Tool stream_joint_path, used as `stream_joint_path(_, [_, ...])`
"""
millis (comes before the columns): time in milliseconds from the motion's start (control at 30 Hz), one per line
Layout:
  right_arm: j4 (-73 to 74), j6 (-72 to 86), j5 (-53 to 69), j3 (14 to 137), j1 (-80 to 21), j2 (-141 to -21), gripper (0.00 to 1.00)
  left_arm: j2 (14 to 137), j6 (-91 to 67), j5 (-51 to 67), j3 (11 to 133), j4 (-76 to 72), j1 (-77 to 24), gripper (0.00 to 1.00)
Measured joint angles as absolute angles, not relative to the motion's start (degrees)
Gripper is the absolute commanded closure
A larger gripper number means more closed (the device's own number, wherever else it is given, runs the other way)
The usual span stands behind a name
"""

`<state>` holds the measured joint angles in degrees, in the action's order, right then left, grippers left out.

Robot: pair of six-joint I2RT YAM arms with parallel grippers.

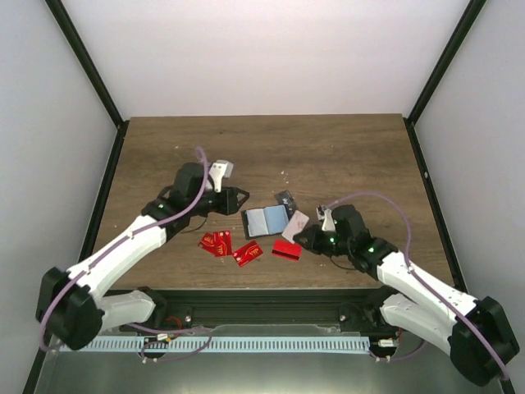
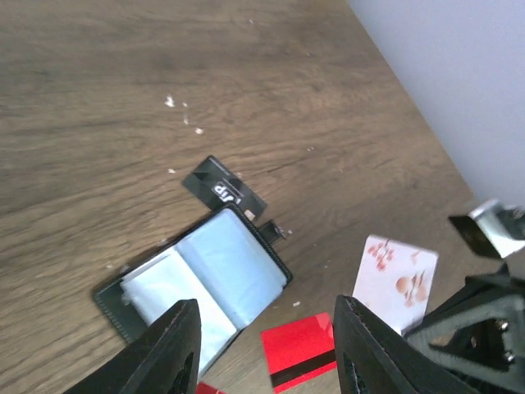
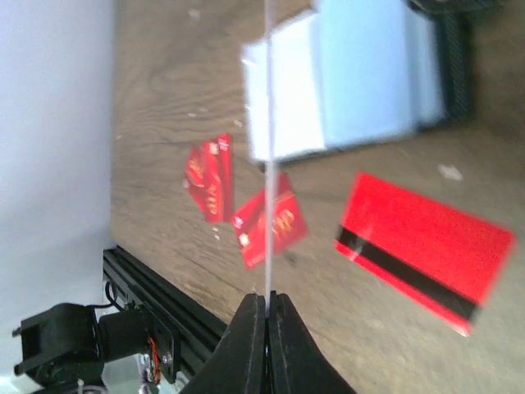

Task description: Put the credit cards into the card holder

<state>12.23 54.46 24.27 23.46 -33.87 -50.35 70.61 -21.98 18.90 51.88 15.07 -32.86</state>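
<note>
The black card holder (image 1: 266, 221) lies open on the table, its clear pockets (image 2: 234, 263) facing up. My right gripper (image 1: 303, 237) is shut on a white credit card (image 1: 295, 223) with a floral print (image 2: 395, 279), held on edge just right of the holder. In the right wrist view that card shows edge-on (image 3: 267, 164) above the closed fingers (image 3: 267, 300). My left gripper (image 1: 239, 197) hovers open over the holder's left side, nothing between its fingers (image 2: 180, 345). A dark grey card (image 1: 285, 199) lies behind the holder. Four red cards lie in front of it (image 1: 216, 242) (image 1: 247, 253) (image 1: 286, 249).
The red card with a black stripe (image 2: 303, 349) lies closest to the holder's front right corner. The table's front edge with its black rail (image 3: 164, 308) runs just in front of the red cards. Bare wood stretches behind the holder (image 1: 271, 148).
</note>
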Motion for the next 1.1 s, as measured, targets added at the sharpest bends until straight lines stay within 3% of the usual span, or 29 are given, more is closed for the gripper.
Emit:
stream_joint_path(267, [1.48,39.09,29.78,31.46,-33.52,-56.36,0.99,58.35,-18.94,17.93,48.84,20.84,-32.01,0.49])
stream_joint_path(600, [-11.94,29.93,51.0,33.63,-33.45,-60.18,0.99,49.06,-16.43,32.75,49.52,25.32,-31.75,0.48])
stream_joint_path(1100, [-20.05,29.17,66.85,33.63,-33.98,-58.63,0.99,47.16,-23.94,53.69,44.71,11.99,-31.79,0.61])
